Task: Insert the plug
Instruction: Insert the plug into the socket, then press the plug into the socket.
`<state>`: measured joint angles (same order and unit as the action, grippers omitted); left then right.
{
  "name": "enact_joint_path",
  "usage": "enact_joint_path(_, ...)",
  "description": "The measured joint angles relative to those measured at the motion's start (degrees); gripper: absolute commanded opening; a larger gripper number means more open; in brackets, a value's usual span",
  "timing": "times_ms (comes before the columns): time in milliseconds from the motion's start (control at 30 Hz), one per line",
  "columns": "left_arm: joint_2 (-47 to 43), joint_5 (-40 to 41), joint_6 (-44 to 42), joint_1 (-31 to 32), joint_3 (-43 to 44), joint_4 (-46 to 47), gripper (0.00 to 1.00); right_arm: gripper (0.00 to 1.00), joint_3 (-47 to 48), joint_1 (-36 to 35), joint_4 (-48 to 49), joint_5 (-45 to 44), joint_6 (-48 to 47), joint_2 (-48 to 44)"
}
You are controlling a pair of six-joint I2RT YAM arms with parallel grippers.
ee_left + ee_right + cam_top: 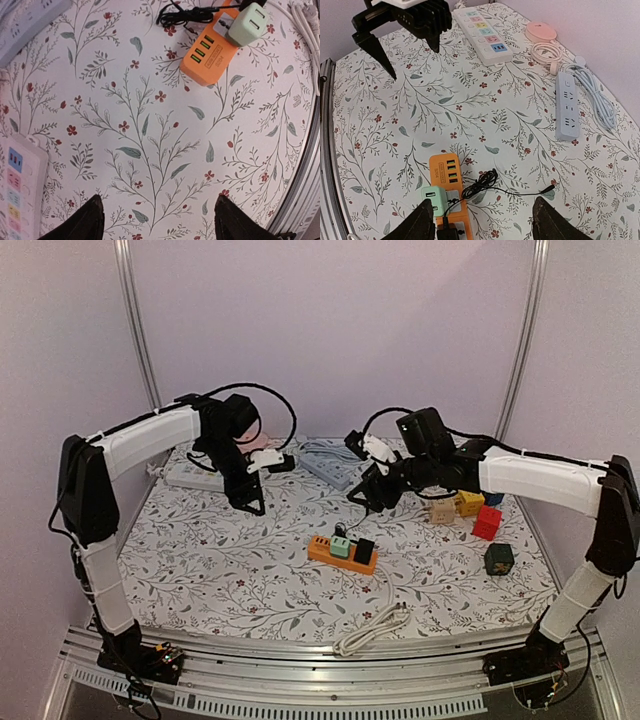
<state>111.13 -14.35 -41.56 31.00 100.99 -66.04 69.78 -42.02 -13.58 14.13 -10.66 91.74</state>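
Note:
An orange power strip (342, 554) lies mid-table with a mint-green charger (341, 546) and a black plug (364, 549) standing on it. In the right wrist view the black plug (449, 234) sits at the strip's (445, 172) near end. Its thin black cable (480, 182) coils beside the strip, and the cable's tip (549, 189) lies loose on the cloth. My right gripper (482, 220) hovers open above the strip, holding nothing. My left gripper (160, 220) is open over bare cloth, left of the strip (210, 55).
A white strip with coloured sockets (482, 32), a pink disc (541, 31), a white coiled cord (547, 50) and a grey-blue strip (567, 105) lie at the back. Coloured cubes (488, 522) sit at the right. A white cable (372, 630) trails off the front edge.

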Motion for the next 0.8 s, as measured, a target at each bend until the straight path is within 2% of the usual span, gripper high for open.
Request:
enact_joint_path(67, -1.8, 0.0, 1.7, -2.7, -2.8, 0.4, 0.75, 0.73, 6.8, -1.1, -5.3, -1.3, -0.9, 4.9)
enact_joint_path(133, -3.7, 0.3, 3.7, -4.5, -5.6, 0.5, 0.75, 0.74, 12.2, -2.7, -11.0, -3.2, -2.1, 9.9)
enact_joint_path(367, -12.2, 0.2, 9.7, -5.9, -17.3, 1.8, 0.76, 0.7, 20.8, -7.8, -27.0, -7.7, -5.2, 20.5)
enact_joint_path(433, -14.1, -0.5, 11.6, -6.1, -19.8, 2.1, 0.76, 0.67, 23.7, -8.9, -30.4, -8.7, -5.8, 22.4)
enact_joint_path(567, -15.3, -0.7, 14.1, -6.5, -23.8, 4.4, 0.76, 0.51, 28.3, -9.9, -33.7, -10.0, -6.8, 24.3)
enact_joint_path(667, -15.6, -0.7, 14.9, -6.9, -27.0, 5.7, 0.76, 0.44, 30.7, -10.2, -35.2, -11.0, -7.0, 25.2)
enact_joint_path(800, -15.6, -0.7, 15.7, -7.0, -28.5, 6.9, 0.76, 0.4, 32.0, -10.5, -36.7, -12.0, -7.3, 26.5)
